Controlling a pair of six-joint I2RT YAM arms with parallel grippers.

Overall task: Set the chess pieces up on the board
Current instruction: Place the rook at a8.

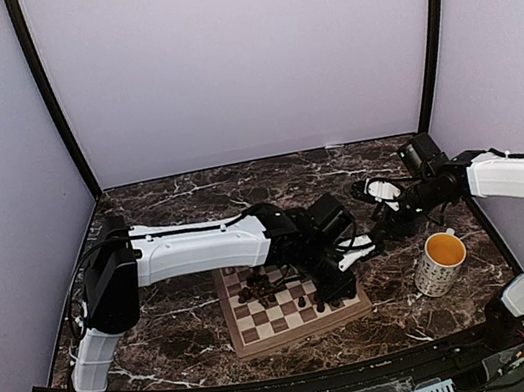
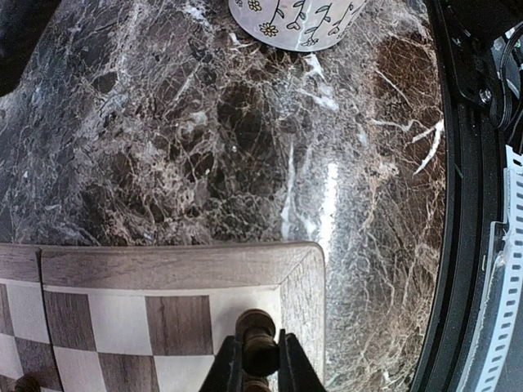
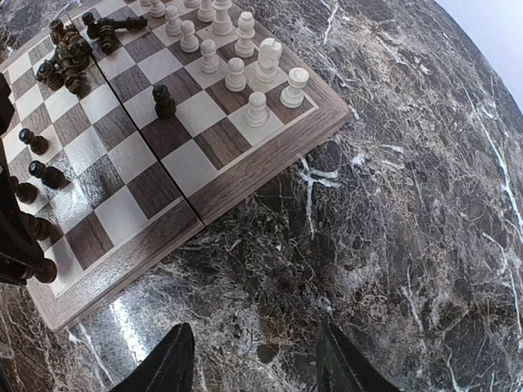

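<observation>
Left tool (image 2: pixel 260 363): clenched, its two fingers pinching a dark piece (image 2: pixel 258 335) by the body, right at 6 o'clock of the left wrist view.
Dark piece: standing upright between those fingers over the light corner square. Whether its base is touching the wood, I cannot tell.
Board (image 2: pixel 163 265): lying flat on the worktop (image 2: pixel 204 139), its plain wood corner showing just at 12 o'clock of the held piece. In the top view it is sitting mid-scene, close in front of the arm bases.
Right tool (image 3: pixel 257 363): released, jaws partly open with nothing between them, hovering over bare marble off the board's edge.
Pale pieces (image 3: pixel 245 57): standing upright in a tight cluster on the squares at 12 o'clock of the right wrist view, hard by the board's corner.
Dark heap (image 3: pixel 69 57): several dark men lying tumbled against each other at 10 o'clock of that view.
Lone dark pawn (image 3: pixel 163 100): standing alone on a dark square between the heap and the pale cluster.
Other dark men (image 3: pixel 41 159): a few standing apart along the 9 o'clock edge of the same view.
Mug (image 1: pixel 440 262): sitting on the marble at 3 o'clock of the board, well apart from it, something yellow showing inside.
</observation>
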